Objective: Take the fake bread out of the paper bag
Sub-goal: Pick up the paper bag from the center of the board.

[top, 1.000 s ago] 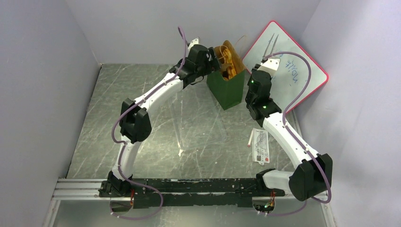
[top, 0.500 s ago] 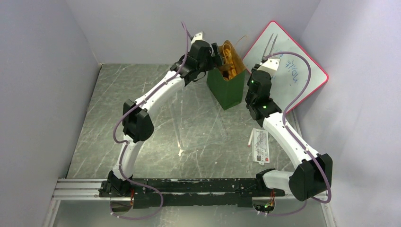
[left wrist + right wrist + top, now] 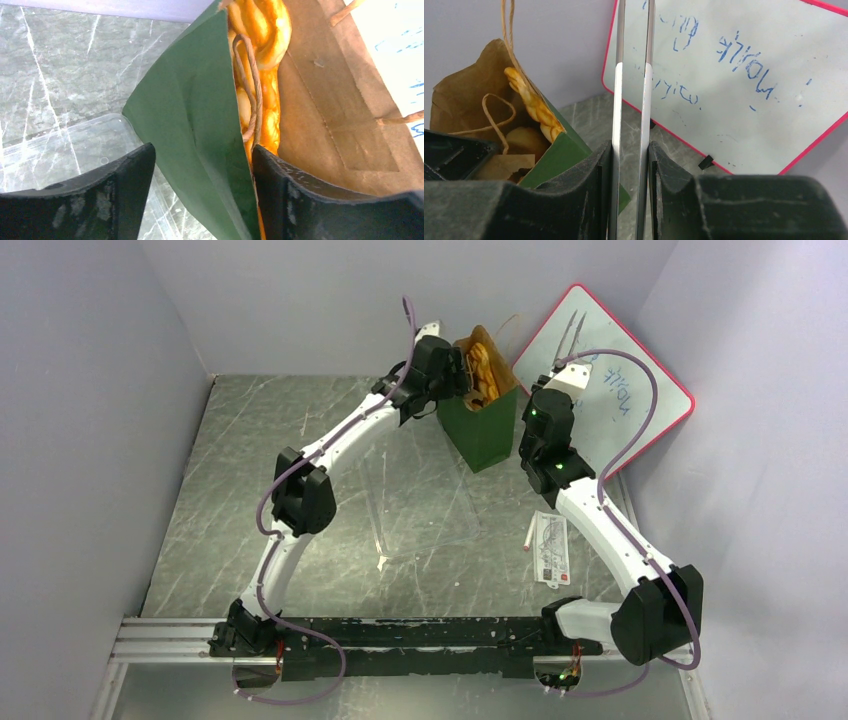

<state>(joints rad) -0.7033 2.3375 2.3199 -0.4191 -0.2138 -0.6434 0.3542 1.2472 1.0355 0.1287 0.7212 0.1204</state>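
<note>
The dark green paper bag (image 3: pixel 485 430) stands upright at the back of the table, its mouth open. Glossy orange fake bread (image 3: pixel 484 368) fills it, with a braided loaf (image 3: pixel 260 30) on top. My left gripper (image 3: pixel 460 368) is open at the bag's left rim. In the left wrist view it (image 3: pixel 202 200) straddles the green wall (image 3: pixel 190 115), one finger outside and one inside by the bread and a tan handle (image 3: pixel 252 85). My right gripper (image 3: pixel 560 385) is shut on metal tongs (image 3: pixel 631 100) that point up, just right of the bag (image 3: pixel 559 150).
A red-framed whiteboard (image 3: pixel 620 390) leans on the back right wall behind the tongs. A clear plastic tray (image 3: pixel 420 505) lies flat in front of the bag. A printed card and a small pen (image 3: pixel 550 545) lie near the right arm.
My left gripper has moved down a little at the bag's left rim, and now straddles its wall. The right arm and the tongs have not moved.
</note>
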